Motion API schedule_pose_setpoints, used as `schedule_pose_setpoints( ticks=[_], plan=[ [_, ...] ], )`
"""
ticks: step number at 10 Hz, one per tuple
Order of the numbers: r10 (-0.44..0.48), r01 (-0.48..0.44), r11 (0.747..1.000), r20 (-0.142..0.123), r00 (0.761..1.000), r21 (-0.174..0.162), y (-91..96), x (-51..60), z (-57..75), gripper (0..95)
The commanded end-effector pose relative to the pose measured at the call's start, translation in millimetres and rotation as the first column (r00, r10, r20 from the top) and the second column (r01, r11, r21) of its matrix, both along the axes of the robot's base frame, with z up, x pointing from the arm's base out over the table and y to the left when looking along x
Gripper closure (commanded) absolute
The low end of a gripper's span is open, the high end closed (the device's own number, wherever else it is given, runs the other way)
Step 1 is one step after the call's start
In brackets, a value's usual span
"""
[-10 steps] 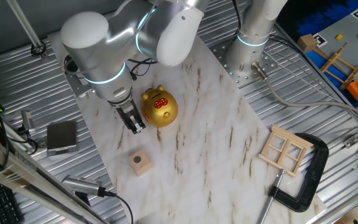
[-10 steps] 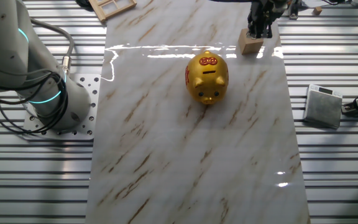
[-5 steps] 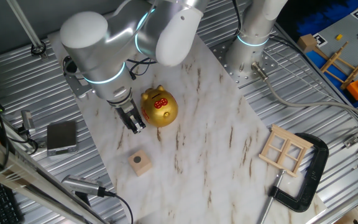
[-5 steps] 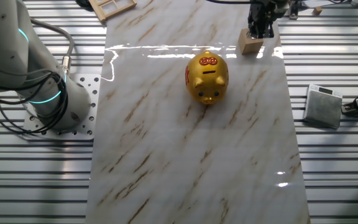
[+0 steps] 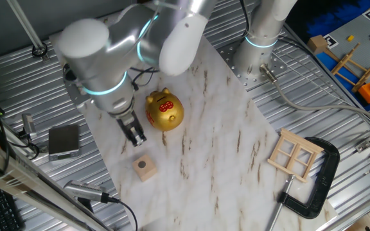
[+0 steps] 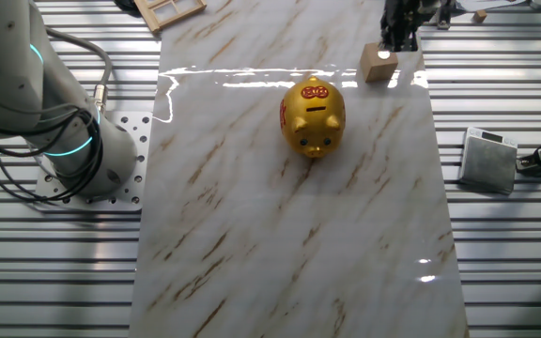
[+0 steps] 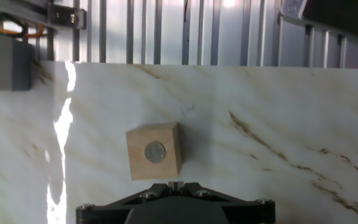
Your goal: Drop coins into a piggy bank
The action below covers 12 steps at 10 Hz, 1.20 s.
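Hovering above the worktop, the hand held nothing; its fingers were closed; it touched neither cube nor bank; just beyond it the coin lay on the wooden cube near the worktop's edge; the piggy bank stood nearer the middle; judging by this, no coin was yet picked, so grasping and dropping remained.

A white marble-patterned board lies across a ribbed metal table — glare streaks its far edge in the other fixed view. At lower right sit a wooden frame and a black clamp.
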State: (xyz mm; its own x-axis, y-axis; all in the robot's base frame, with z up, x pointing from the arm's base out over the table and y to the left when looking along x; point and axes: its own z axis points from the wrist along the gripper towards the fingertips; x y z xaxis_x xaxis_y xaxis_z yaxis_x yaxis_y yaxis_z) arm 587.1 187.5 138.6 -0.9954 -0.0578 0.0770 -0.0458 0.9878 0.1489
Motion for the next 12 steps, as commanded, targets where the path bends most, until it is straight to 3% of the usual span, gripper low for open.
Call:
schedule_pose_setpoints(
  ticks=[1,5,12],
  plan=[
    [-0.022,0.022,1.0,0.007,1.0,-0.003,7.4,6.4,-5.4,95.0],
    [-0.022,0.022,1.0,0.018,1.0,-0.003,19.3,19.2,-23.1,95.0],
    [-0.018,0.018,1.0,0.018,1.0,-0.008,22.4,23.8,-28.8,95.0]
  ],
)
